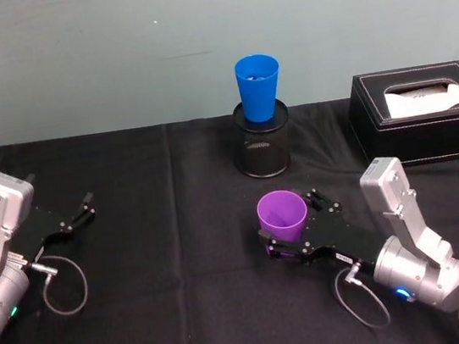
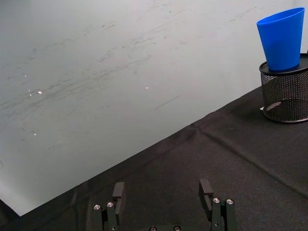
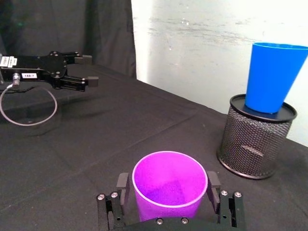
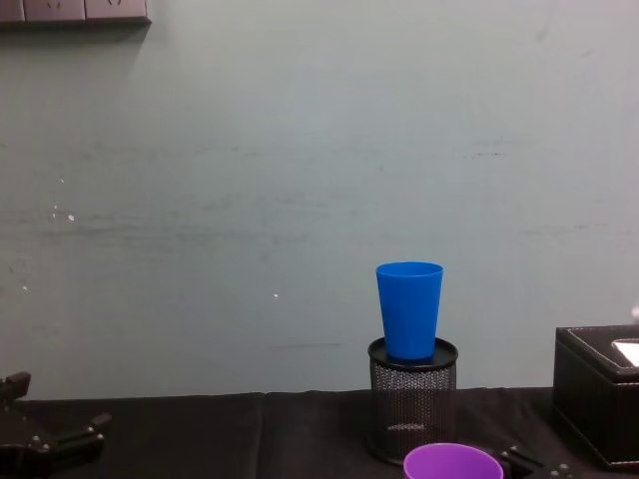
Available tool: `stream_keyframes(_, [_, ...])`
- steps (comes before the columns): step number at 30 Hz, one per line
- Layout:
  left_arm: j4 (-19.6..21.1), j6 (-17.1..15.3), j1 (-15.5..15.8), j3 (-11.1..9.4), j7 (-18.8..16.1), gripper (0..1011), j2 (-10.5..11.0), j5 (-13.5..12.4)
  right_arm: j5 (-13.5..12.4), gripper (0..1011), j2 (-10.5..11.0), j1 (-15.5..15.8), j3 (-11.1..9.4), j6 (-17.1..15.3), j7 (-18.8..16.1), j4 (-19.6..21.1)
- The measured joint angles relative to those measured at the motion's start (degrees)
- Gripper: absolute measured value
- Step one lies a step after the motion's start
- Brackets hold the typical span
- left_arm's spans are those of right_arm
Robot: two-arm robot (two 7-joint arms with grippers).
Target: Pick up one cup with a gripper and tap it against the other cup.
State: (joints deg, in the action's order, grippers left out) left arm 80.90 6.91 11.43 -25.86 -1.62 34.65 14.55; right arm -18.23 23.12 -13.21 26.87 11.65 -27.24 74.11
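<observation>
The purple cup (image 1: 283,216) (image 3: 169,185) (image 4: 452,462) stands upright on the black cloth, right of centre. My right gripper (image 1: 287,218) (image 3: 168,183) is open around it, one finger on each side, close to its wall. The blue cup (image 1: 259,86) (image 2: 281,41) (image 3: 272,77) (image 4: 409,309) sits upright on top of a black mesh holder (image 1: 264,146) (image 3: 255,139) (image 4: 412,409) at the back, a short way beyond the purple cup. My left gripper (image 1: 77,215) (image 2: 161,187) (image 3: 90,70) is raised above the table at the far left, open and holding nothing.
A black tissue box (image 1: 422,111) (image 4: 599,399) stands at the back right, near the right arm. A grey cable loop (image 1: 62,285) hangs beside the left arm. A pale wall closes the table's far edge.
</observation>
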Motion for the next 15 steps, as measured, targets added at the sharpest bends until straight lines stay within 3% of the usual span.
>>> stream_keyframes(6, [0.0,0.0,0.0,0.0,0.0,1000,0.0,0.0,1.36,1003,-1.22,-0.43,-0.22,1.2,-0.21,-1.21])
stream_keyframes(15, [0.0,0.0,0.0,0.0,0.0,1000,0.0,0.0,1.21,1000,-1.05,-0.39,-0.22,1.12,-0.19,-1.08])
